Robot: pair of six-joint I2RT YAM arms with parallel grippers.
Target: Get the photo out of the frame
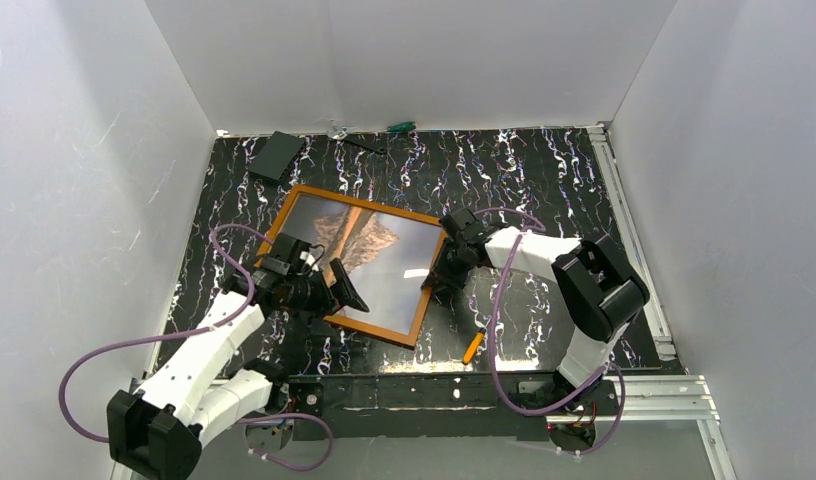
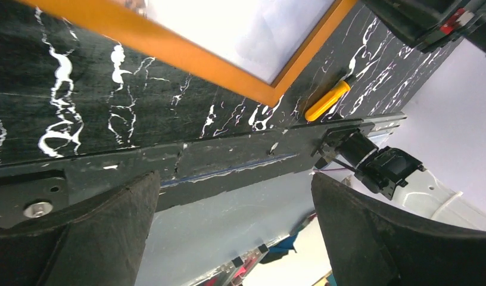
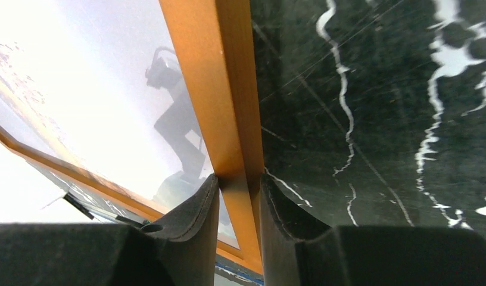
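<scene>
The frame lies flat on the black marbled table, with the photo of a mountain inside it. My right gripper is shut on the frame's right rail. In the right wrist view the two pads pinch the orange rail, with the glossy photo to its left. My left gripper hovers over the frame's near-left part, open and empty. In the left wrist view its jaws stand wide apart, and the frame's near corner lies beyond them.
An orange-handled tool lies on the table by the frame's near right corner and also shows in the left wrist view. A black box and a green-handled tool lie at the back. White walls enclose three sides.
</scene>
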